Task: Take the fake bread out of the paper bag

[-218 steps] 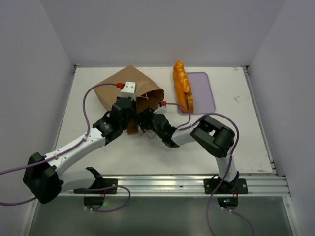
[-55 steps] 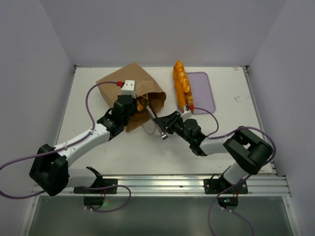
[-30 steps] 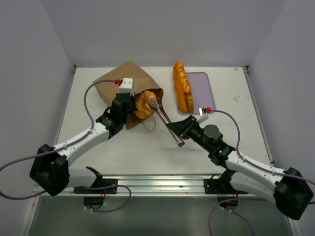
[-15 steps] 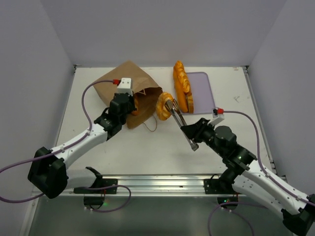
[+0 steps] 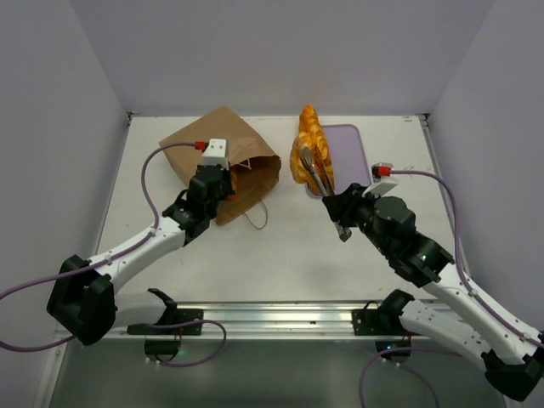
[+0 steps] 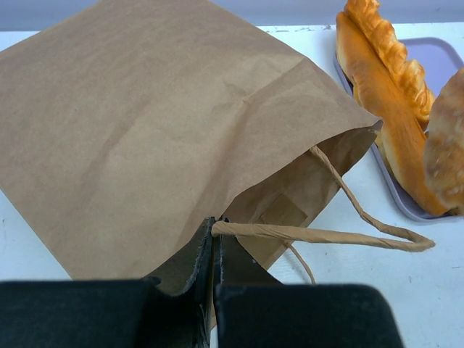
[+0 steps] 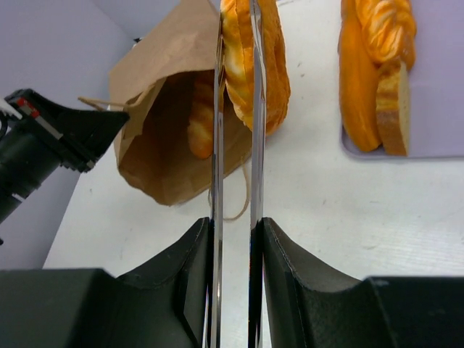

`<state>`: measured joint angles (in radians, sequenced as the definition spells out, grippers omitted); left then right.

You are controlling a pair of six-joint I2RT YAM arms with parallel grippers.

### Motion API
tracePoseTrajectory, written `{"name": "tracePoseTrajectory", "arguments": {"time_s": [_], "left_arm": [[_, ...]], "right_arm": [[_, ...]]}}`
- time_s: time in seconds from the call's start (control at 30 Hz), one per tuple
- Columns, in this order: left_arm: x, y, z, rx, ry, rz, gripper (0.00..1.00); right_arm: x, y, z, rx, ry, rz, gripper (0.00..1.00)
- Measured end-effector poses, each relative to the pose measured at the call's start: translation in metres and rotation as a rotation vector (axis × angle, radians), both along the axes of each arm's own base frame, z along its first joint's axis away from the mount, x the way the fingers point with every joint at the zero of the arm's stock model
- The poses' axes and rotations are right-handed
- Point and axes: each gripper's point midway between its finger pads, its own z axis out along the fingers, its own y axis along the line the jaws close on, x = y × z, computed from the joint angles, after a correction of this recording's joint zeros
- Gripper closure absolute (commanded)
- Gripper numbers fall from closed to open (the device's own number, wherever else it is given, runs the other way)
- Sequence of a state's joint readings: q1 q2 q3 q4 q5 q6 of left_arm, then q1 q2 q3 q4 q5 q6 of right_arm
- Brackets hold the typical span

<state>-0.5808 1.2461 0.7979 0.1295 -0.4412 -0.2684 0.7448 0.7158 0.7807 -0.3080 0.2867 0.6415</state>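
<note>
While left jaws pinch paper bag [image 6: 145, 130] handle [image 6: 319, 235], right jaws clasp tongs [image 7: 255, 159] holding bread [image 7: 275, 72]

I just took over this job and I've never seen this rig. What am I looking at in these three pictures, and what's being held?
Two robot arms, each with a two-finger gripper. One picture looks down from above; the others come from wrist cameras. The left gripper pinches the cord handle of the paper bag. The right gripper grips metal tongs, which hold a ring-shaped bread piece by the lavender tray, where loaves lie. Inside the bag another piece shows.
</note>
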Motion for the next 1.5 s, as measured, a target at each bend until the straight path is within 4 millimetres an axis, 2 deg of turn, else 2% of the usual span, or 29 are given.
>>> {"name": "tracePoseTrajectory", "arguments": {"time_s": [0.17, 0.43, 0.63, 0.8, 0.9, 1.17, 1.5], "left_arm": [[-0.001, 0.0, -0.002, -0.001, 0.001, -0.003, 1.0], [-0.002, 0.0, 0.003, -0.01, -0.013, -0.005, 1.0], [-0.004, 0.002, -0.001, -0.007, -0.008, -0.006, 1.0], [-0.005, 0.002, 0.0, -0.009, -0.01, -0.006, 1.0], [-0.005, 0.003, 0.001, -0.01, -0.012, -0.006, 1.0], [-0.007, 0.004, 0.002, -0.013, -0.016, -0.004, 1.0], [-0.007, 0.004, 0.001, -0.014, -0.018, -0.005, 1.0]], "right_arm": [[0.02, -0.008, 0.016, -0.073, -0.044, -0.065, 1.0], [0.062, -0.034, 0.003, -0.2, -0.012, -0.183, 1.0], [0.101, -0.058, 0.011, -0.239, -0.018, -0.273, 1.0], [0.132, -0.065, 0.015, -0.26, -0.029, -0.3, 1.0], [0.151, -0.064, 0.008, -0.284, -0.028, -0.299, 1.0], [0.182, -0.056, -0.036, -0.414, 0.035, -0.254, 1.0], [0.22, -0.045, -0.053, -0.51, 0.041, -0.222, 1.0]]}}
